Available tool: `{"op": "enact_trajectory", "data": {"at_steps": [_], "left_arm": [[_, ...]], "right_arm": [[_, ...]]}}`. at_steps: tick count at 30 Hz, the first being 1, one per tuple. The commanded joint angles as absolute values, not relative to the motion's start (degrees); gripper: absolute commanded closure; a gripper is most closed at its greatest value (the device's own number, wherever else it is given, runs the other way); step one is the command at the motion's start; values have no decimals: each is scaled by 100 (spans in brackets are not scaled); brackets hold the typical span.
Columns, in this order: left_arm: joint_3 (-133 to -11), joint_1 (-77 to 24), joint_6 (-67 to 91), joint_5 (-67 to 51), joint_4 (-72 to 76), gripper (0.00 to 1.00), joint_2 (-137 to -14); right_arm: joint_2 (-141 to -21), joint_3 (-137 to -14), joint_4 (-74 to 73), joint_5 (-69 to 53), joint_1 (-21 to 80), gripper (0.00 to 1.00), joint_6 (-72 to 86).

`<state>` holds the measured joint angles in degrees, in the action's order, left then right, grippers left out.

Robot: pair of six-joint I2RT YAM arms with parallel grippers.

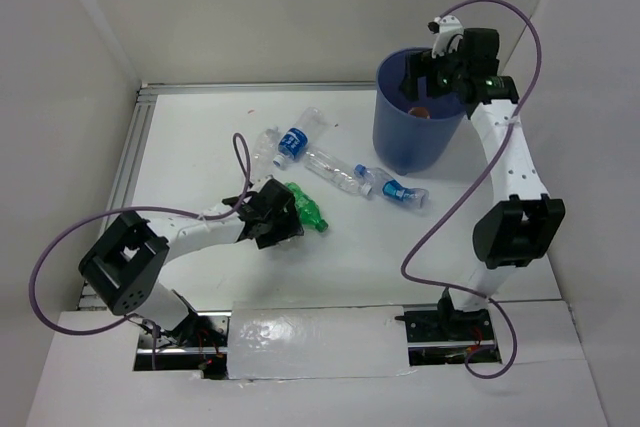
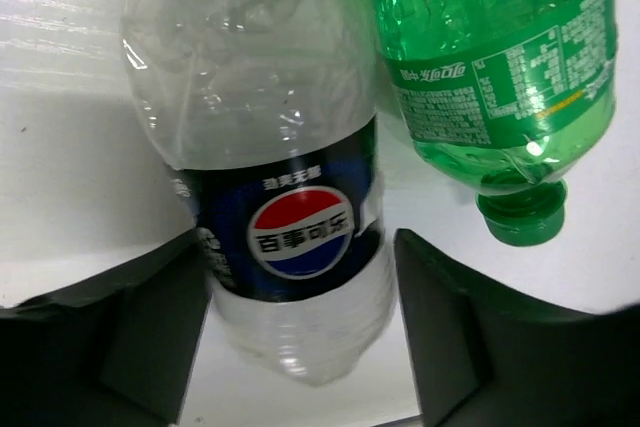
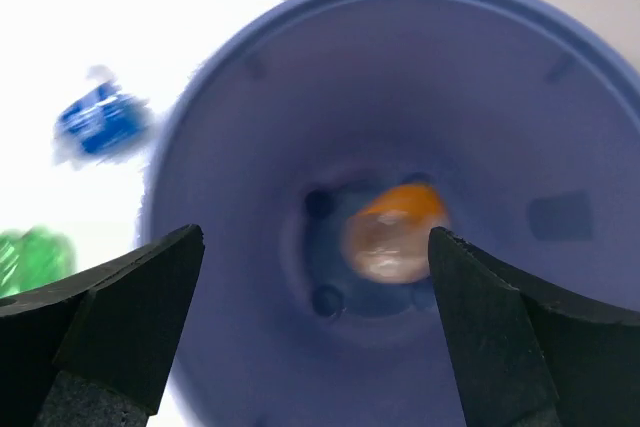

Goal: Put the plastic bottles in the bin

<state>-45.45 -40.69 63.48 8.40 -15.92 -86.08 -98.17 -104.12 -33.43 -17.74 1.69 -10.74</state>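
White table (image 1: pixel 200 137), white walls (image 1: pixel 250 17) all round, nothing fancy. My left pincer (image 2: pixel 298 332) is spread wide with the Pepsi bottle (image 2: pixel 290 237) sitting between the fingers (image 2: pixel 140 327), not squeezed yet: the left one looks right up against it, the right one shows a gap. I reckon the trick is to shut slowly on the labelled middle, since thin plastic will probably buckle or squirt out if I clamp hard. Then lift straight up so I don't knock the green bottle (image 2: pixel 500 67), which lies just beside it at about 1 o'clock in the wrist view. The bin (image 1: pixel 400 137) is off at 2 o'clock from that pincer in the top view, well apart. My right pincer (image 3: pixel 315 247) hangs spread over the bin's mouth gripping nothing, with an orange bottle (image 3: pixel 395 232) down at the bottom. The clear bottles (image 1: pixel 335 175) lie mid-table.
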Motion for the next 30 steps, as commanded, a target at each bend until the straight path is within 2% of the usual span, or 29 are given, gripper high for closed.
{"op": "enact_trajectory", "data": {"at_steps": [1, 2, 3, 5, 6, 7, 9, 10, 11, 13, 15, 16, 17, 20, 21, 25, 30], "left_arm": [[-4676, -4096, 6451, 976, -1433, 21, -8789], [-4624, -4096, 6399, 976, -1433, 28, -8841], [-4623, -4096, 6398, 976, -1433, 43, -8842], [-4562, -4148, 6276, 976, -1433, 57, -8719], [-4492, -4148, 6214, 976, -1494, 64, -8623], [-4491, -4270, 6153, 976, -1581, 76, -8500], [-4491, -4455, 5925, 1116, -1862, 86, -7930], [-4596, -4717, 5863, 1212, -2203, 91, -7684], [-4666, -4833, 5732, 1291, -2363, 99, -7421], [-4868, -5131, 5521, 1362, -2531, 100, -6612], [-5061, -5186, 5144, 1249, -2427, 100, -6181], [-5315, -5186, 5002, 1248, -2295, 100, -5944], [-5483, -5186, 4853, 1248, -2033, 100, -5941], [-6422, -5186, 4124, 1485, -1549, 100, -6456], [-6721, -5186, 3783, 1625, -1225, 100, -6704], [-8773, -4878, 3446, 1327, -574, 100, -8197], [-10904, -4702, 3409, 880, -255, 100, -10008]], "right_arm": [[-8966, -10222, -3524, -3302, -43, 0, -1695], [-8860, -10030, -3629, -3583, -44, 0, -1896], [-8633, -9941, -3952, -3908, -122, 0, -2159], [-8360, -9548, -4261, -4691, -176, 3, -2951], [-8202, -9380, -4402, -4876, -176, 18, -3162], [-7878, -9204, -4638, -5017, -176, 28, -3364], [-7543, -8642, -4894, -5037, 130, 43, -3980], [-7210, -8440, -5043, -4932, 245, 60, -4138], [-7059, -7985, -5106, -4678, 350, 68, -4401], [-6638, -7491, -5106, -4379, 606, 84, -4535], [-6400, -6799, -5106, -4009, 659, 82, -4588], [-6277, -6576, -5019, -3930, 659, 78, -4588], [-6040, -6374, -4879, -3868, 659, 56, -4640], [-5575, -5574, -4511, -3622, 659, 39, -4702], [-5485, -5381, -4422, -3430, 659, 25, -4754], [-5221, -4607, -4421, -3094, 606, 13, -5290], [-5011, -4184, -4298, -2761, 554, 12, -5440]]}}
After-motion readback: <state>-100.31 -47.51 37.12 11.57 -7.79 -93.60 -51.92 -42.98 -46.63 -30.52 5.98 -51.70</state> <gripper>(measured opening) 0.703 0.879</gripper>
